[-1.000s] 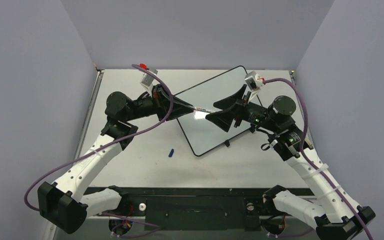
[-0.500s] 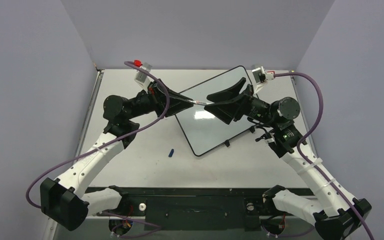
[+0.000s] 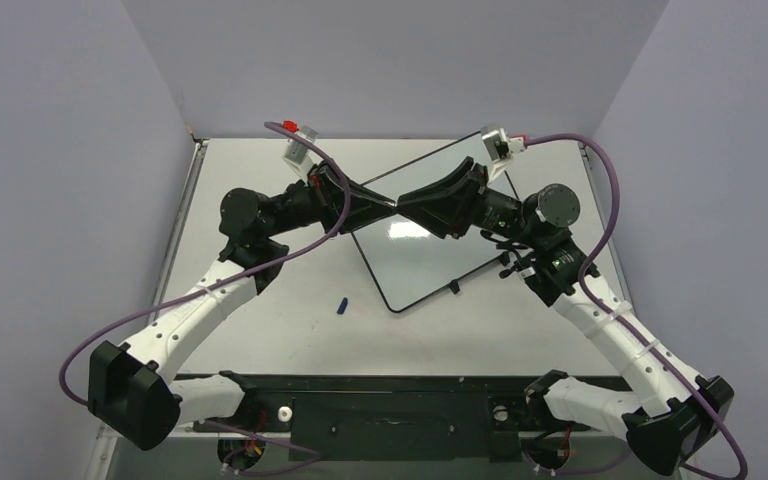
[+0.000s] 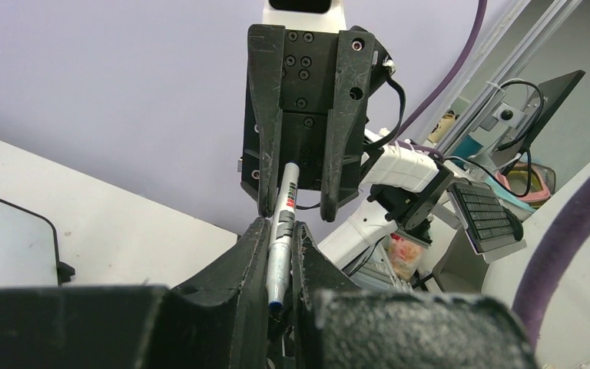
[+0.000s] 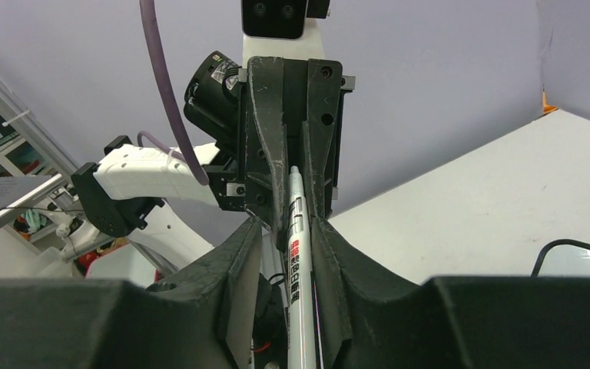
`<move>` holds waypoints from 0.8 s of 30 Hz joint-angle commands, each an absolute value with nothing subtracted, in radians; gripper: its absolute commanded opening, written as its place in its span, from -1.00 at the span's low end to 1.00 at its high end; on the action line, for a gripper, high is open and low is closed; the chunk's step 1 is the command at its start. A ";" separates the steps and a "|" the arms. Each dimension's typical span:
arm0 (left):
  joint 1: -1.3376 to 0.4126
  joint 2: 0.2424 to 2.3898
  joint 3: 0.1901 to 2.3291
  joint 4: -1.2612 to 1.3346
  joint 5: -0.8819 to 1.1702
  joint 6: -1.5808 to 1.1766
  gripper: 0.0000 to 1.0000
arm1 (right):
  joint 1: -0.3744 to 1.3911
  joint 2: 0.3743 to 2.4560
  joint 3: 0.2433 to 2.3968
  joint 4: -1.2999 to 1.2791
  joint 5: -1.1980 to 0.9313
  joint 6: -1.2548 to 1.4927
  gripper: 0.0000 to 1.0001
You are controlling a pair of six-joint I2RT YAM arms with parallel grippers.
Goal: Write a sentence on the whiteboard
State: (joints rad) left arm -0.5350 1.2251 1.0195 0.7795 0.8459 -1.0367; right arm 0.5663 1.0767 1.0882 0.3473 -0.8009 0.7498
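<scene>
So the whiteboard [image 3: 430, 255] is lying flat on the desk [image 3: 430, 335], turned at an angle so one corner is pointing at the back wall and another toward the arm bases. Its little black feet are sticking out along its near-right edge. Both arms are reaching in from either side and meeting nose to nose above the whiteboard's far-left edge, and as far as I can tell they're hanging up off its surface. The left gripper [image 4: 280, 231] is clamping down on the marker [image 4: 288, 196], with its fingers pressed right against the white barrel. The marker's blue end is sitting tucked down between those fingers, and the red-labelled part is poking out toward the other arm. The right gripper [image 5: 286, 223] is sitting around that free end with one finger on each side. Its fingers are standing only slightly apart: one is looking like it's touching the barrel, and a sliver of gap is showing on the other side, so it isn't looking like a real pinch. There's also a small blue bit [image 3: 342, 305] lying on the desk just off the whiteboard's near-left edge, not touching it, and it's too small for me to tell what it is.
</scene>
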 commanded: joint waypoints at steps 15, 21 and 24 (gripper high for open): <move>-0.543 1.227 1.046 0.807 0.849 -1.018 -0.58 | 0.579 1.077 1.123 0.306 -0.745 0.690 -1.00; -0.528 1.172 1.035 0.725 0.841 -0.962 -0.18 | 0.576 1.057 1.120 0.302 -0.684 0.700 -1.00; -0.494 1.133 1.008 0.713 0.831 -0.963 -0.17 | 0.575 1.053 1.120 0.297 -0.679 0.701 -1.00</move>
